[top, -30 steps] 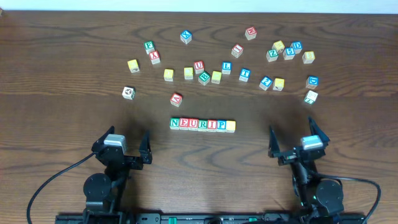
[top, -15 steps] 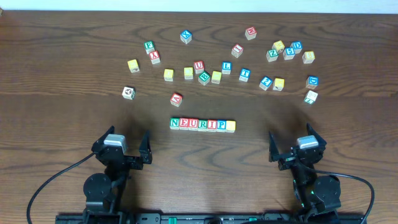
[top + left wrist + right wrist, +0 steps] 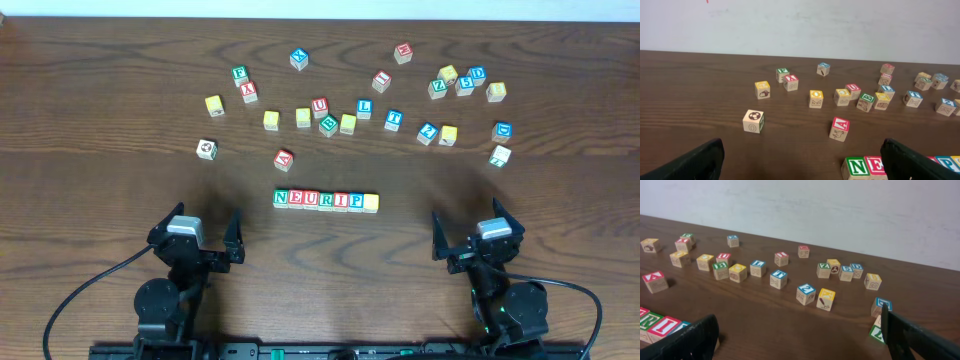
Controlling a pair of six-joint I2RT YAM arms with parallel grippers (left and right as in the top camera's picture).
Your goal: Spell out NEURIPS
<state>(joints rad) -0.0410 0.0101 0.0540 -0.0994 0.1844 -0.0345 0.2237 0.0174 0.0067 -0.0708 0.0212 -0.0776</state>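
From above, my two arms sit folded at the near edge of the bench (image 3: 100,120). My left tool (image 3: 208,216) and right tool (image 3: 466,216) both point toward the far side, spread wide and holding nothing. The row of cubes (image 3: 326,200) lies between the tools and slightly ahead. It reads N, E, U, R, I, P, then a yellow-faced cube, all touching. Loose cubes (image 3: 347,123) are scattered farther ahead, and bare wood lies in front of each tool.

Through the left wrist camera, my left tool (image 3: 800,145) gapes. The row of cubes (image 3: 865,167) begins just inside its right finger, with a red A cube (image 3: 840,129) just beyond. A pale wall (image 3: 800,25) stands behind the bench.

Through the right wrist camera, my right tool (image 3: 797,322) is wide too, and the row of cubes (image 3: 660,326) lies beside its left finger. Open wood lies ahead before the loose cubes (image 3: 806,293).
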